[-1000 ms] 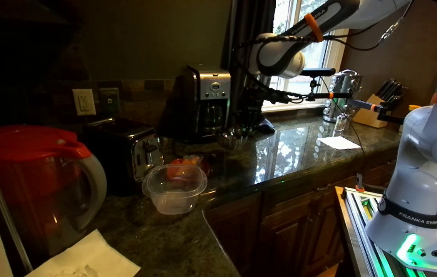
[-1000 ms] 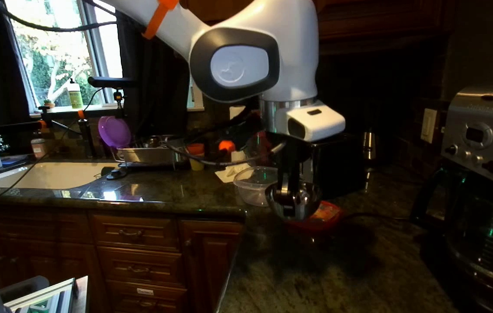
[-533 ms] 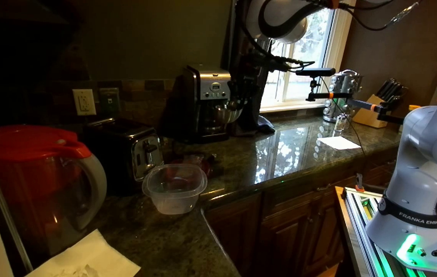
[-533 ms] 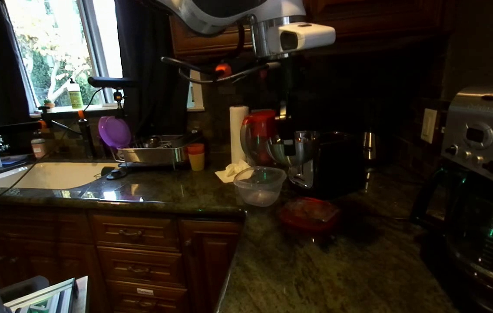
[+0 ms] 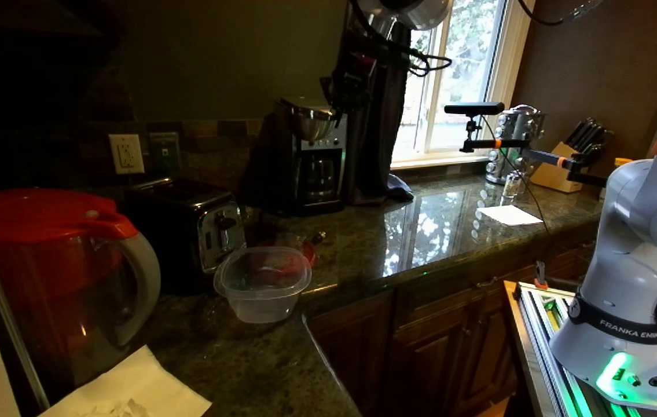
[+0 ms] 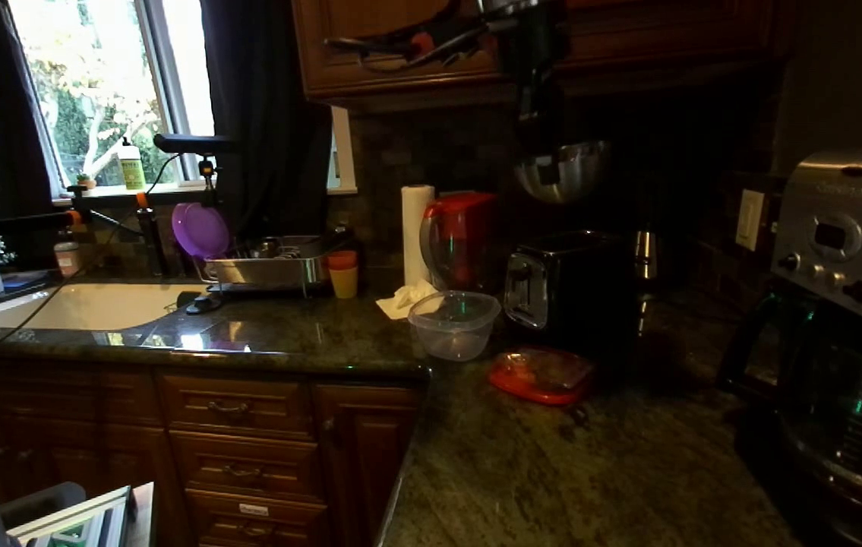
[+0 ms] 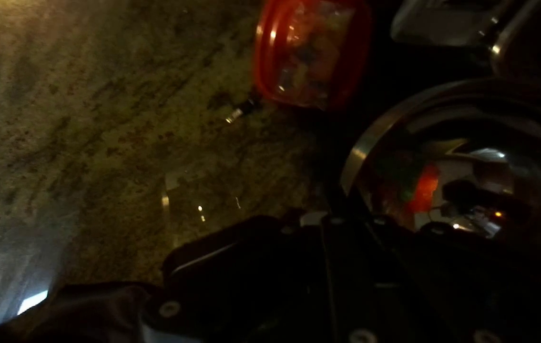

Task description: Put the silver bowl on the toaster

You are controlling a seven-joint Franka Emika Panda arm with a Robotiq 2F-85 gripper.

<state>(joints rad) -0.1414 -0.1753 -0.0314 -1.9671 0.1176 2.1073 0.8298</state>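
Speckled stone counter (image 6: 651, 456) spreads dark below my fingers (image 6: 548, 169), which are drawn together on the rim of the silver bowl (image 6: 573, 176); it hangs in the air, mouth up and seemingly a little tilted, its round body out to one side of my grip. In an exterior view it shows above the toaster (image 6: 567, 289), yet in an exterior view it overlaps the coffee maker (image 5: 316, 165), off to the toaster's side, so I judge that I must carry it across before lowering it.
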